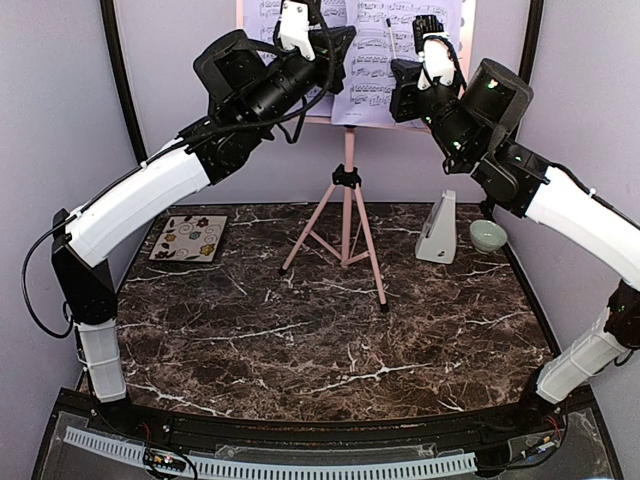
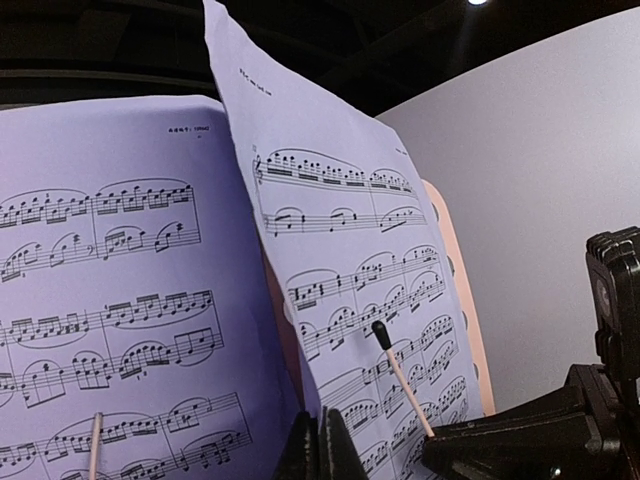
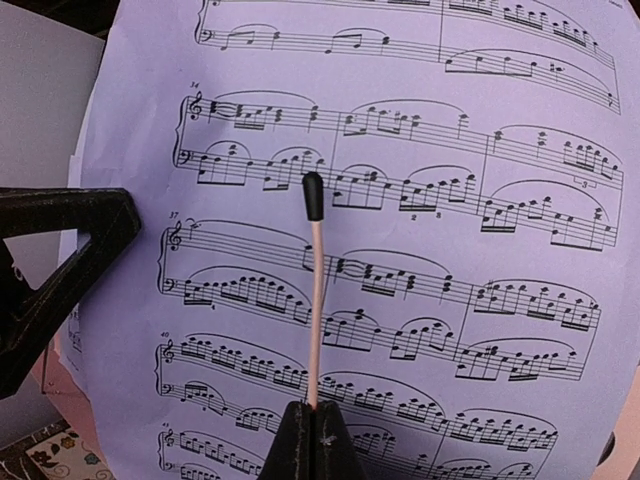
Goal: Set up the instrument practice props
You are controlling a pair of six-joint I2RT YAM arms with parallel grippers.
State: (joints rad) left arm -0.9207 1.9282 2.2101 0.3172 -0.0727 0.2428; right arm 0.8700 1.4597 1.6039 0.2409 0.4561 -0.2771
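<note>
The pink music stand [image 1: 349,165] stands on its tripod legs at the table's back centre. Two lavender sheet-music pages rest on its desk: the left page [image 2: 110,300] lies flat, and the right page [image 2: 350,240] stands out from the desk along its left edge. My left gripper [image 2: 320,452] is shut on the right page's left edge. My right gripper [image 3: 312,425] is shut on the stand's pink, black-tipped page-holder rod [image 3: 315,300], which lies across the right page [image 3: 470,300]. The white pyramid metronome [image 1: 437,228] stands on the table, right of the stand.
A floral square tile [image 1: 189,238] lies at the back left of the marble table [image 1: 330,340]. A small pale green bowl [image 1: 487,235] sits beside the metronome. A second page-holder rod [image 2: 95,445] lies over the left page. Grey walls close in behind and on both sides.
</note>
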